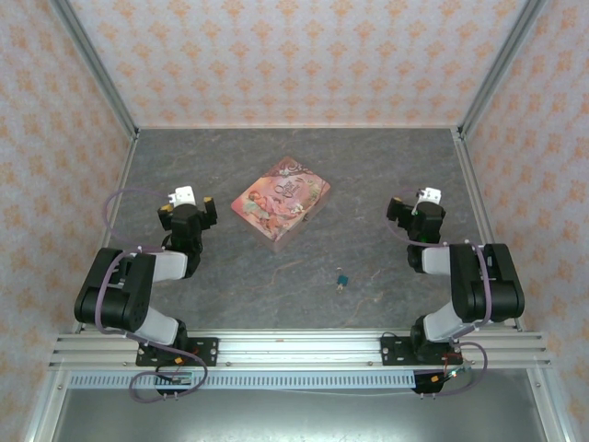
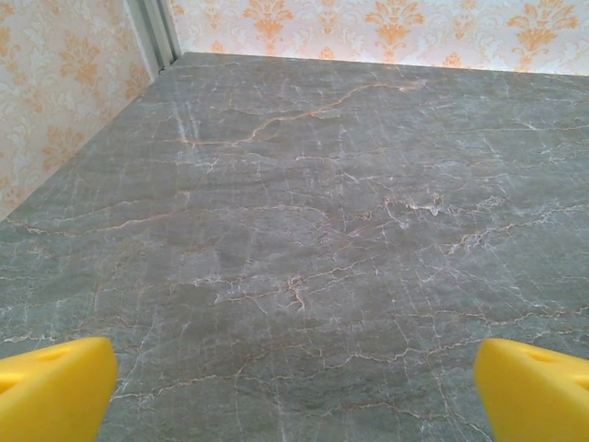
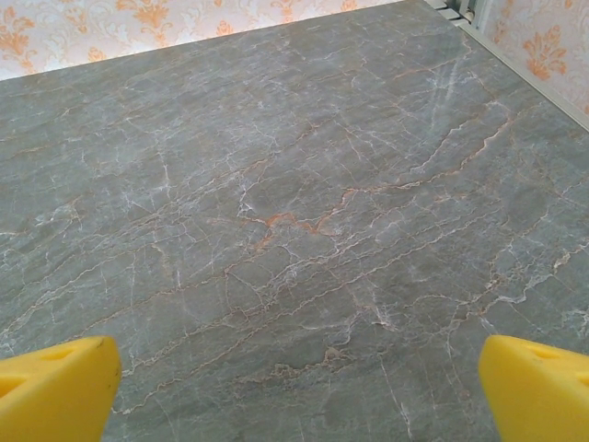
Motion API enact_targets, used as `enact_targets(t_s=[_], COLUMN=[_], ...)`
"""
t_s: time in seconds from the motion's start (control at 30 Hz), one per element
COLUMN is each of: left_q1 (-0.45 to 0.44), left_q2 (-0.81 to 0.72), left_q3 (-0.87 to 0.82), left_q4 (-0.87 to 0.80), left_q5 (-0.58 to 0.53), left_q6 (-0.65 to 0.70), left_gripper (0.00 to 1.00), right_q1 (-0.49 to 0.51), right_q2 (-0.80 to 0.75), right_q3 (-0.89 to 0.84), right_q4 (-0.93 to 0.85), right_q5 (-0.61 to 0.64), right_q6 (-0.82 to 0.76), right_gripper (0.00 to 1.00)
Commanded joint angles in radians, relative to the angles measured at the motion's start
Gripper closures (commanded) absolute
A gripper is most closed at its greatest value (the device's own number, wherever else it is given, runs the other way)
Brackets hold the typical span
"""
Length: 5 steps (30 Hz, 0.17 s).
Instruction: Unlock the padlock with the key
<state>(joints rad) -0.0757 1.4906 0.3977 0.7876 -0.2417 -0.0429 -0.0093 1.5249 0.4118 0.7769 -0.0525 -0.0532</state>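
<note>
Your left claw [image 2: 294,394] stood open: in its wrist view the two yellow fingers [image 2: 55,387] sat at the bottom corners, spread wide, with grey veined desk [image 2: 304,212] between them and nothing gripped. Your right claw [image 3: 299,391] was open in the same way, with its yellow fingers [image 3: 57,385] far apart over bare marble-patterned surface. The wrist views settled the gap; from above, each claw was too small for you to judge the spread.

The overhead view gave you the layout. The left claw [image 1: 188,210] hung over the left side of the desk [image 1: 386,166], pointing toward the far wall, and the right claw [image 1: 421,210] mirrored it on the right side. Between them, slightly nearer the left one, lay the pink tin [image 1: 281,201], flat on the desk and turned at an angle to the edges.

The padlock [image 1: 341,275] lay on the desk nearer the arm bases than the tin, between the two arms and somewhat closer to the right one, well apart from both claws. You could make it out from above as a tiny blue-teal square. A small brassy speck, the key [image 1: 340,285], sat right against its near side; at that size you could not tell whether it was in the lock or just beside it.

Orange-patterned walls [image 1: 276,55] closed in the desk on three sides, and each wrist view caught a strip of them along its top.
</note>
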Motion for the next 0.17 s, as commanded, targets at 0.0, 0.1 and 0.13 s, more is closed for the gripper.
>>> enact_targets(t_s=[0.0,0.1,0.13], left_q1=[0.008,0.009,0.009], left_q2=[0.003,0.003,0.003], left_q3=[0.012,0.012,0.012], left_q4=[-0.016,-0.016,-0.015], left_q5=[0.001,0.002,0.001], left_q6=[0.021,0.020,0.021], left_gripper=[0.00,0.00,0.00], right_q1=[0.007,0.006,0.006], right_q2=[-0.004,-0.003,-0.004], right_q3=[0.008,0.007,0.007], right_q4=[-0.005,-0.003,-0.003], right_q5=[0.001,0.000,0.001], right_q6=[0.009,0.009,0.008], right_gripper=[0.01,0.01,0.01])
